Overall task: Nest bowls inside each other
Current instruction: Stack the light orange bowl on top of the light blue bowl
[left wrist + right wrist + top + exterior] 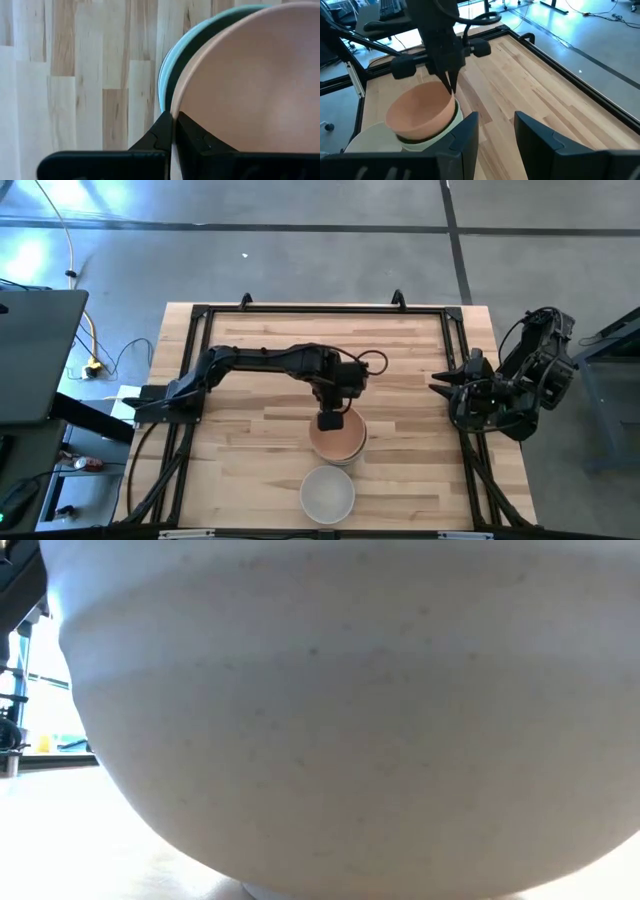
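A peach-orange bowl lies topmost on a stack at the table's middle. Under it shows the rim of a mint green bowl. My left gripper stands over the peach bowl's far side and is shut on its rim. A white bowl stands alone on its base near the front edge and fills the low view. My right gripper waits open at the table's right edge, holding nothing. My left gripper pinches the peach bowl's rim on its far side, one finger inside the bowl and one outside. The fingers come from above, pointing steeply down. The bowl is tilted, its underside down in the mint green bowl of the stack.
A black frame runs round the wooden table top. Bare wood lies left of the stack and between the stack and the right arm. The white bowl stands close in front of the stack.
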